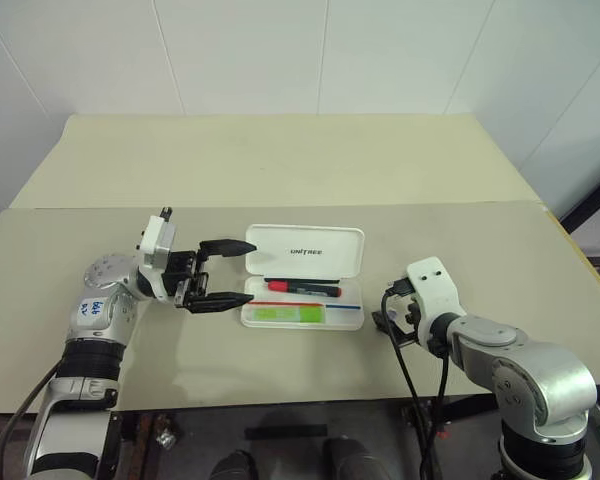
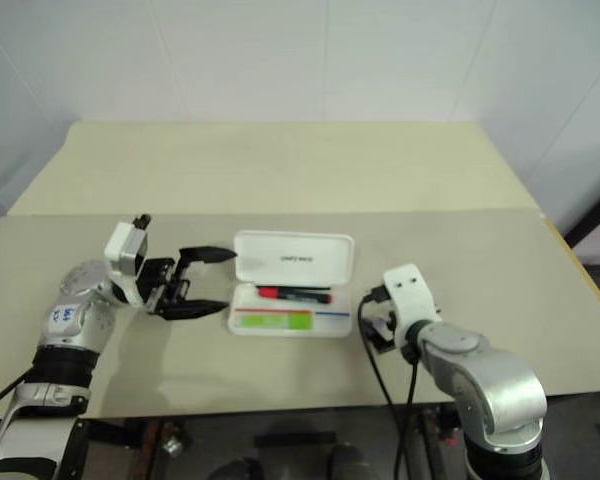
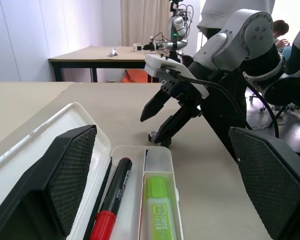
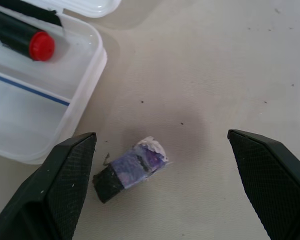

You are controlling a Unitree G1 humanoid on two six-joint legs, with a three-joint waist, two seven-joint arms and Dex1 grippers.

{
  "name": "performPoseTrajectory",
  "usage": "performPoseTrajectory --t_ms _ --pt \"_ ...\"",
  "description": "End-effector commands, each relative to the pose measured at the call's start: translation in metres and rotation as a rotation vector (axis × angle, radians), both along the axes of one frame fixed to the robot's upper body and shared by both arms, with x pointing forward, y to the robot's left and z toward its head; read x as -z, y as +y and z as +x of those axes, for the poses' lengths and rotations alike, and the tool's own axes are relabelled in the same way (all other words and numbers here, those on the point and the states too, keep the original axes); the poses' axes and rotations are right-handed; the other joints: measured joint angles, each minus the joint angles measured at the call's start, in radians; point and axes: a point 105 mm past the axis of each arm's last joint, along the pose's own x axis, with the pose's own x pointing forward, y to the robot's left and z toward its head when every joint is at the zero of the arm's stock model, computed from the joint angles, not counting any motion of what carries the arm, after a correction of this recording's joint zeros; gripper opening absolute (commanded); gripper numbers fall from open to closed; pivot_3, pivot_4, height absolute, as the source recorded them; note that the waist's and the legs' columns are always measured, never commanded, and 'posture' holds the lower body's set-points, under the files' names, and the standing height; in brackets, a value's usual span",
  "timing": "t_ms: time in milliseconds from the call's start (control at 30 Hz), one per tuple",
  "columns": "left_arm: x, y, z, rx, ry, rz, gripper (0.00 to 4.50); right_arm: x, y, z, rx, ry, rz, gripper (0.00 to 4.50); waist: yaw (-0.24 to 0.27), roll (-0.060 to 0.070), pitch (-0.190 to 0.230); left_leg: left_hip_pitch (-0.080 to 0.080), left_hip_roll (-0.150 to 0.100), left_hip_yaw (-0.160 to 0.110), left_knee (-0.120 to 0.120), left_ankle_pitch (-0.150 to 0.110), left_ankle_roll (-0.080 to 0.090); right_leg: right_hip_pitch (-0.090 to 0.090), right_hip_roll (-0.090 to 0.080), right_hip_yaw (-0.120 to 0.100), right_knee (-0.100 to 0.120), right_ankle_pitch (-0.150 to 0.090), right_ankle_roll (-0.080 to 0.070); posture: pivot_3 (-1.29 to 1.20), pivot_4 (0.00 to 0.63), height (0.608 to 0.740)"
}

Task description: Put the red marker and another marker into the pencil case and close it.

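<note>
Both markers already in the pencil case (image 1: 305, 300), lid up, mid-table. Red marker (image 1: 302, 288) behind, green highlighter (image 1: 289, 314) in front. Left gripper (image 1: 224, 272) and right gripper (image 4: 162, 165) both wide open, nothing held. Lid's prob light, stiff, slippery plastic imo, so push its far edge.

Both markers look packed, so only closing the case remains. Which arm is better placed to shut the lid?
Probably left: its open gripper sits at the pencil case beside the lid; the right gripper hangs off the other end.
</note>
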Motion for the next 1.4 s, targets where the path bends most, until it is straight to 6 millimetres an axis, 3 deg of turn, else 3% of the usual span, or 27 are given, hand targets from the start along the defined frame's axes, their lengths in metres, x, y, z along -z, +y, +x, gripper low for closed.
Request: performPoseTrajectory --t_ms 33,233,633,933,1367,1400 --pt "-0.005 -0.002 -0.008 0.095 -0.044 0.014 4.50 -0.002 0.002 -0.001 0.018 -0.012 0.022 4.46 -0.001 0.000 0.000 0.000 0.000 0.000 0.000 0.000 0.000 0.000 0.000 0.000 0.000 0.000 0.000 0.00 0.150 0.740" --pt "-0.005 -0.003 -0.008 0.096 -0.047 0.008 4.50 0.006 0.008 -0.004 0.020 0.014 0.049 4.46 0.000 0.000 0.000 0.000 0.000 0.000 0.000 0.000 0.000 0.000 0.000 0.000 0.000 0.000 0.000 0.00 0.150 0.740" --pt "-0.005 -0.004 -0.008 0.089 -0.050 0.004 4.50 0.024 -0.004 -0.010 0.052 0.094 -0.003 4.46 0.000 0.000 0.000 0.000 0.000 0.000 -0.001 0.000 0.000 0.000 0.000 0.000 -0.002 0.000 0.000 0.00 0.150 0.740" --pt "-0.005 -0.003 -0.009 0.082 -0.054 0.002 4.50 0.033 -0.008 -0.011 0.086 0.139 0.009 4.46 0.000 -0.008 -0.005 0.000 0.000 -0.001 -0.001 0.000 0.000 0.002 0.000 0.000 -0.003 0.000 0.000 0.00 0.150 0.740" --pt "-0.006 0.000 -0.010 0.081 -0.060 0.009 4.50 0.033 -0.016 -0.008 0.120 0.158 0.002 4.46 0.002 -0.014 -0.009 0.000 0.000 -0.001 -0.002 -0.001 0.001 0.002 -0.002 -0.001 -0.005 0.000 0.000 0.00 0.150 0.740" --pt "-0.006 0.000 -0.010 0.080 -0.061 0.009 4.50 0.033 -0.016 -0.007 0.122 0.156 0.004 4.07 0.002 -0.014 -0.009 0.000 0.000 -0.001 -0.002 -0.001 0.001 0.002 -0.002 -0.001 -0.005 0.000 0.000 0.00 0.150 0.740"
